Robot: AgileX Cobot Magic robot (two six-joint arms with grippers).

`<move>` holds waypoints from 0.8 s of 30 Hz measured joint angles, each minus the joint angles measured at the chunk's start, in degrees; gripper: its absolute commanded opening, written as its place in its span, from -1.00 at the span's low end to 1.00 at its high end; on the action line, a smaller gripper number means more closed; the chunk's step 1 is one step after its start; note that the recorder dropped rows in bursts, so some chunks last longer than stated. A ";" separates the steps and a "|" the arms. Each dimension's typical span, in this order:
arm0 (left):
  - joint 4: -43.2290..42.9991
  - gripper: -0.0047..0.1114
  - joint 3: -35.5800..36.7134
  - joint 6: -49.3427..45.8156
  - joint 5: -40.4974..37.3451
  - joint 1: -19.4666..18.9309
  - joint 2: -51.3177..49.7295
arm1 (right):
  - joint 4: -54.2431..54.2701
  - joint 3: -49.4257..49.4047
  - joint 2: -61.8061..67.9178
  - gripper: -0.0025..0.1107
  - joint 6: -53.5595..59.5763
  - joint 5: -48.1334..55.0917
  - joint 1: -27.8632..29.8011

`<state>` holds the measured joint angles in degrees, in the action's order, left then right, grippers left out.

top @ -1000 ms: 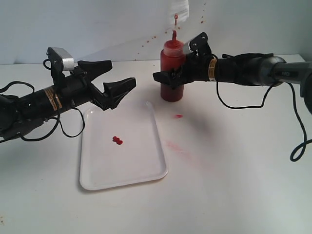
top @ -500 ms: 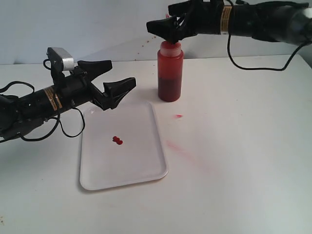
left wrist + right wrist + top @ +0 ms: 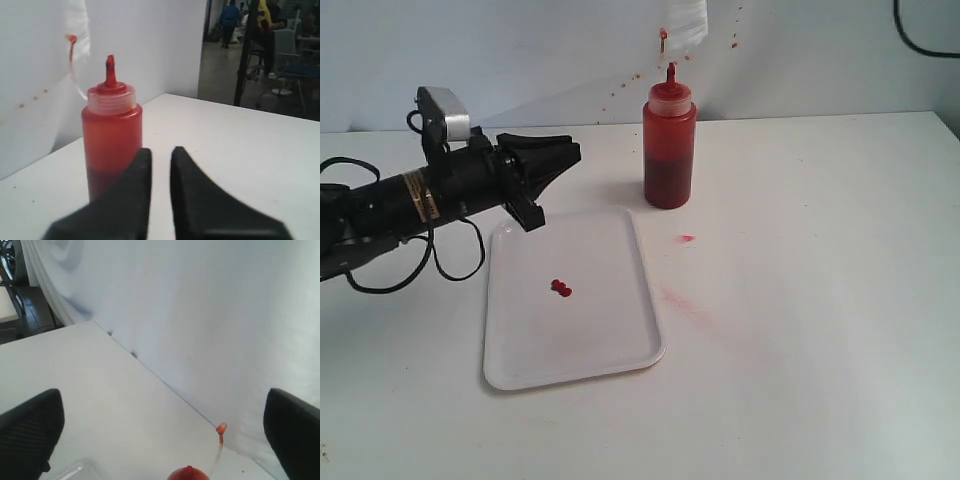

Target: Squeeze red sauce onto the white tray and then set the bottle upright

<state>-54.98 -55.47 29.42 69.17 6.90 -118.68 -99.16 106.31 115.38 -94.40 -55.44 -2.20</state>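
Observation:
The bottle [image 3: 669,150] stands upright on the table beyond the far right corner of the white tray [image 3: 600,345], with nothing holding it. Two small blobs of red sauce [image 3: 560,289] lie near the tray's middle. My left gripper [image 3: 568,153] hovers over the tray's far left corner, shut and empty, pointing toward the bottle [image 3: 111,145], which stands a little beyond the gripper [image 3: 160,152]. My right gripper [image 3: 165,400] is out of the exterior view; it is open wide, high above the bottle's nozzle [image 3: 187,474].
A small red spot [image 3: 686,238] and a pale pink smear [image 3: 685,305] mark the table right of the tray. Reddish specks dot the back wall [image 3: 620,95]. A small cap on a thin strap [image 3: 663,36] stands up beside the nozzle.
My right gripper let go of the bottle, rose and left the exterior view. My left gripper's jaws closed from wide apart. The bottle stayed upright in place.

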 measured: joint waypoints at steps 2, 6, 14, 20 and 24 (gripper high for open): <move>-3.06 -0.92 0.00 0.00 0.00 -0.16 1.79 | -0.30 0.00 -1.01 0.46 -1.92 -2.48 2.01; -6.60 -0.92 0.00 0.00 0.00 -0.16 6.11 | -0.54 0.00 -1.56 -0.34 -3.26 -8.67 5.18; -7.10 -0.92 3.59 1.40 -0.56 -0.16 17.13 | -1.01 -0.56 -2.64 -0.96 -8.13 -13.77 7.99; -3.32 -0.92 12.51 1.87 -6.36 -0.16 28.85 | -1.23 -6.81 -9.80 -0.96 -5.93 -13.88 7.99; 1.67 -0.92 18.49 4.15 -7.66 0.09 37.72 | -1.23 -14.61 -16.85 -0.96 -4.63 -10.34 7.89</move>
<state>-53.32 -36.98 33.58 61.51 6.99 -80.96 -100.40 91.71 98.54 -99.03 -65.78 5.68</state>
